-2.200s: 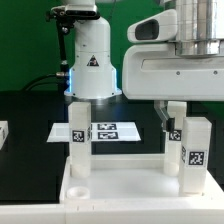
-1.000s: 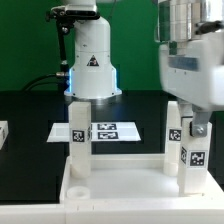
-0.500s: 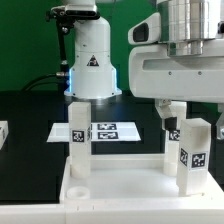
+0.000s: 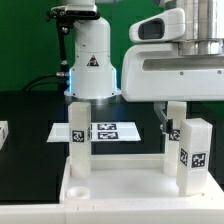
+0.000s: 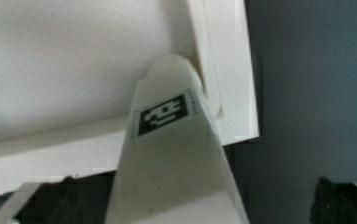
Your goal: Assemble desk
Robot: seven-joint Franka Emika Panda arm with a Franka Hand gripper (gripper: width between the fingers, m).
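Arm low, gripper spread wide.
The arm (image 4: 172, 75) comes down at the exterior view's right, away from its base (image 4: 90, 60), with the wrist upright and the gripper (image 5: 196, 198) pointing straight down. In the wrist view its two dark fingers (image 5: 50, 198) stand far apart.

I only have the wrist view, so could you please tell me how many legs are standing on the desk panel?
Observer: Three stand upright: a rear leg on the exterior view's left, and a second rear leg and a near leg on the exterior view's right.
Operator: Is any corner socket free?
Observer: Yes, the near socket on the exterior view's left is empty.
Operator: Thank you; where is the fourth leg?
Observer: A white tagged part lies on the table at that view's left edge, mostly cut off; I cannot tell what it is.
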